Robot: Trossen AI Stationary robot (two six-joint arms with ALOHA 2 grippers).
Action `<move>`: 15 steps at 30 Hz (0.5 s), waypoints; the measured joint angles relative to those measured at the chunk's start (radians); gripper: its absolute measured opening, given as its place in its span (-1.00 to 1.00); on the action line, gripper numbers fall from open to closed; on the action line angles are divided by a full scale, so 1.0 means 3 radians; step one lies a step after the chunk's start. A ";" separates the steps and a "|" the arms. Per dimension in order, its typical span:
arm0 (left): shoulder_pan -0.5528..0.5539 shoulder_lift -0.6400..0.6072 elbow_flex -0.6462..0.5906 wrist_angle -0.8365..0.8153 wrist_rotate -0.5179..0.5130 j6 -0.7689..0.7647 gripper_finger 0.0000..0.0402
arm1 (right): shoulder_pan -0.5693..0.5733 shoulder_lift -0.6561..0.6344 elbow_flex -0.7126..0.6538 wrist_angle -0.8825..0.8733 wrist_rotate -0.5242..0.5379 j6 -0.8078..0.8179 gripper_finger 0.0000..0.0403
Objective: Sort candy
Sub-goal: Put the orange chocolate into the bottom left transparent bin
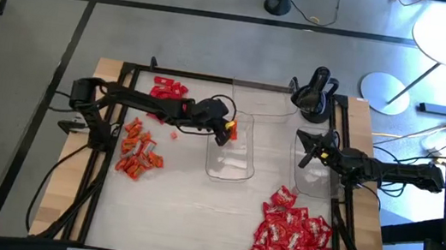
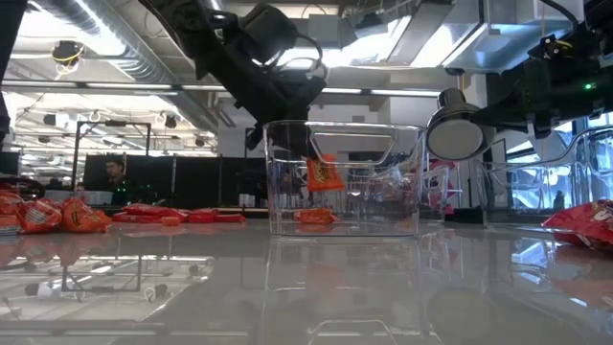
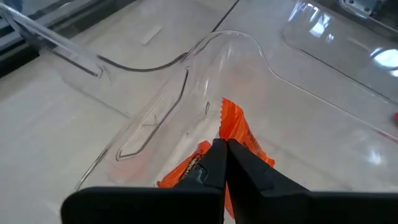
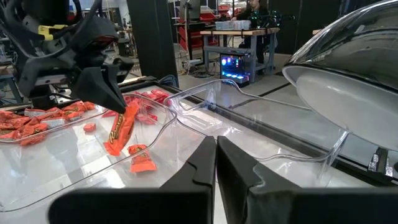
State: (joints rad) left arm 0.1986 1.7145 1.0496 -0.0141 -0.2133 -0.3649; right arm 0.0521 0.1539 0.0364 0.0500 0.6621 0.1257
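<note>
My left gripper reaches from the table's left over a clear tray at the middle and is shut on an orange candy. That candy hangs inside the tray, above a second orange candy lying flat on the tray's bottom. Three piles lie on the table: orange candy at the left, red candy at the far left, and red candy with white marks at the near right. My right gripper is shut and holds nothing, at the right by another clear tray. My left gripper pinches the orange candy's upper end between its two fingers. The fingers slant down from the table's left side. The candy hangs below them inside the tray, tilted and clear of the tray's bottom.
A third clear tray lies at the far side of the table. One loose red piece lies between the orange pile and the middle tray. A black stand sits at the far right. Bare tabletop lies at the near middle.
</note>
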 joint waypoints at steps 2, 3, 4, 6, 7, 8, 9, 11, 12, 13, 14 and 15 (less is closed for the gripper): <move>0.0000 0.0000 0.0000 -0.0001 0.0000 0.0008 -0.99 | 0.0000 0.0000 0.0000 -0.0001 0.0000 0.0000 -0.93; 0.0004 0.0000 0.0000 -0.0002 0.0000 0.0020 -0.99 | 0.0000 0.0000 0.0000 -0.0001 0.0000 0.0000 -0.93; 0.0007 0.0000 0.0000 -0.0007 0.0001 0.0042 -0.99 | 0.0000 0.0000 0.0000 -0.0001 0.0000 0.0000 -0.93; 0.0009 0.0000 0.0000 -0.0011 0.0000 0.0061 -0.95 | 0.0000 0.0000 0.0000 -0.0001 0.0000 0.0000 -0.93; 0.0010 0.0000 0.0000 -0.0010 -0.0002 0.0061 -0.91 | 0.0000 0.0000 0.0000 -0.0001 0.0000 -0.0001 -0.93; 0.0013 0.0000 0.0000 -0.0010 -0.0009 0.0069 -0.85 | 0.0000 0.0000 0.0000 -0.0001 0.0000 0.0000 -0.93; 0.0018 0.0000 0.0000 -0.0008 -0.0011 0.0073 -0.78 | 0.0000 0.0000 0.0000 -0.0001 0.0000 0.0000 -0.93; 0.0020 0.0000 0.0000 -0.0008 -0.0011 0.0074 -0.63 | 0.0000 0.0000 0.0000 -0.0001 0.0000 0.0000 -0.93; 0.0020 0.0000 0.0000 -0.0008 -0.0011 0.0088 -0.54 | 0.0000 0.0000 0.0000 -0.0001 0.0000 0.0000 -0.93; 0.0020 -0.0006 0.0000 -0.0011 -0.0011 0.0096 -0.46 | 0.0000 0.0000 0.0000 -0.0001 0.0000 0.0000 -0.93; 0.0020 -0.0020 0.0000 -0.0021 -0.0010 0.0107 -0.38 | 0.0000 0.0000 0.0000 -0.0001 0.0000 0.0000 -0.93; 0.0020 -0.0045 -0.0001 -0.0029 0.0002 0.0110 -0.30 | -0.0001 0.0000 0.0000 -0.0001 0.0000 0.0000 -0.93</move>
State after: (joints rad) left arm 0.2047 1.7011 1.0492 -0.0227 -0.2128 -0.3318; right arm 0.0519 0.1539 0.0364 0.0498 0.6621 0.1257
